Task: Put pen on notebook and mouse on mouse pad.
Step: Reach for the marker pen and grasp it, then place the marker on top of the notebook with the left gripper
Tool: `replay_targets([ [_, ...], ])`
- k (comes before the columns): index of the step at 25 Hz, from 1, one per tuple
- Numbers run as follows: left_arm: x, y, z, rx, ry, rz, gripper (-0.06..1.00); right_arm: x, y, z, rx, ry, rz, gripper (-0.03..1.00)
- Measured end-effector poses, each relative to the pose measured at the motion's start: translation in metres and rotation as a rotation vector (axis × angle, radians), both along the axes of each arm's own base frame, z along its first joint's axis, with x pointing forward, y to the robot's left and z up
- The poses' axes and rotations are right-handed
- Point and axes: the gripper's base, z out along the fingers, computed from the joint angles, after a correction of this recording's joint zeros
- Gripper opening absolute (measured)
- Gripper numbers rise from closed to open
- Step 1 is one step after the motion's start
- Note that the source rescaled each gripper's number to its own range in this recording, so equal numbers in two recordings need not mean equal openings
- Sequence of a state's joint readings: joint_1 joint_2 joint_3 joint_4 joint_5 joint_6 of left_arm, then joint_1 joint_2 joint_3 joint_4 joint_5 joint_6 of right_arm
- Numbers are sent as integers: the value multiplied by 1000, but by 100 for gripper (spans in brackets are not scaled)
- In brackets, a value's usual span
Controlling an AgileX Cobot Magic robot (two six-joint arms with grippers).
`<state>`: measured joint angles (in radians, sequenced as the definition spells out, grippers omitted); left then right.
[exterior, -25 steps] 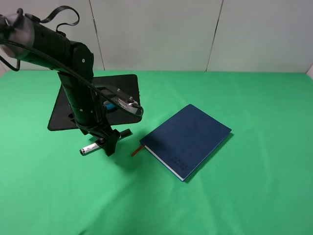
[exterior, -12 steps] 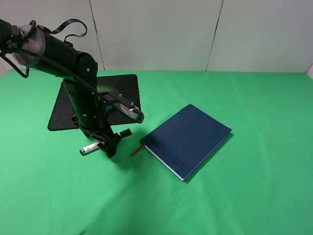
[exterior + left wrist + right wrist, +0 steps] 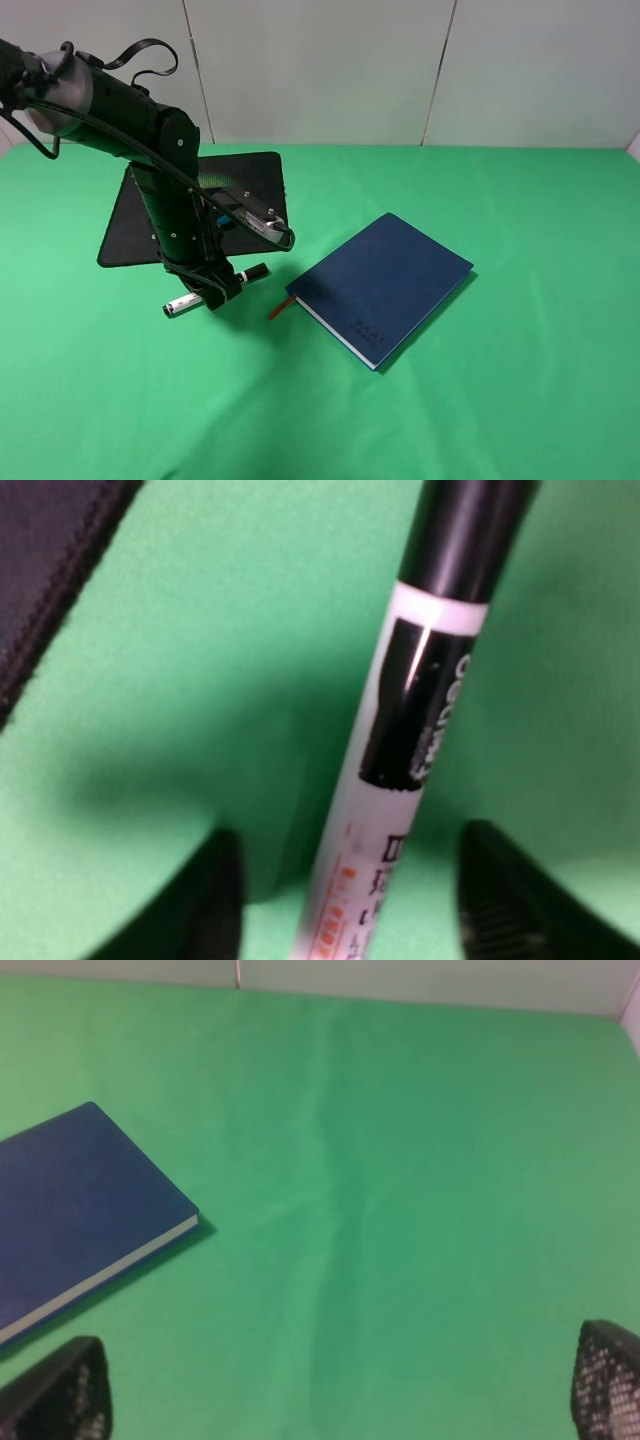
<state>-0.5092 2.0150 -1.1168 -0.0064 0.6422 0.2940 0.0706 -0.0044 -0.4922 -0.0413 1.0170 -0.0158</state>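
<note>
The pen (image 3: 215,288) lies on the green cloth just in front of the mouse pad (image 3: 255,180). Its white printed barrel (image 3: 395,770) runs between my left gripper's fingers (image 3: 215,905). My left gripper (image 3: 216,292) straddles the pen's middle, open, with a gap on both sides. The navy notebook (image 3: 385,285) lies closed to the right with its ribbon toward the pen, and its corner (image 3: 70,1200) shows in the right wrist view. My right gripper (image 3: 335,1390) is open above bare cloth. The mouse is hidden behind the left arm.
The left arm (image 3: 150,150) leans over the mouse pad and covers much of it. A corner of the pad (image 3: 45,570) lies close to the pen. Green cloth (image 3: 500,400) extends to a white wall at the back.
The left arm has shifted a little and its gripper has come down around the pen. Pen and notebook have stayed where they were.
</note>
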Motion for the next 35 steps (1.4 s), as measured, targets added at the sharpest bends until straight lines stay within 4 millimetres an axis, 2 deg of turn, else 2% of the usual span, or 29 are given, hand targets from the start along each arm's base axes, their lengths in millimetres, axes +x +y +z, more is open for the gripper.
replay_targets([
  [3, 0, 0, 0, 0, 0, 0, 2, 0, 0, 0, 0, 0, 0, 100],
  [4, 0, 0, 0, 0, 0, 0, 0, 0, 0, 0, 0, 0, 0, 100],
  [12, 0, 0, 0, -1, -1, 0, 0, 0, 0, 0, 0, 0, 0, 100],
  [15, 3, -2, 8, -5, -8, 3, 0, 0, 0, 0, 0, 0, 0, 100],
  [22, 10, -6, 57, -6, 2, 7, 0, 0, 0, 0, 0, 0, 0, 100],
  [29, 23, -15, 119, -38, -47, 49, 0, 0, 0, 0, 0, 0, 0, 100],
  [32, 32, -29, 143, -80, -124, 48, 0, 0, 0, 0, 0, 0, 0, 100],
  [35, 38, -52, 157, -122, -177, 38, 0, 0, 0, 0, 0, 0, 0, 100],
])
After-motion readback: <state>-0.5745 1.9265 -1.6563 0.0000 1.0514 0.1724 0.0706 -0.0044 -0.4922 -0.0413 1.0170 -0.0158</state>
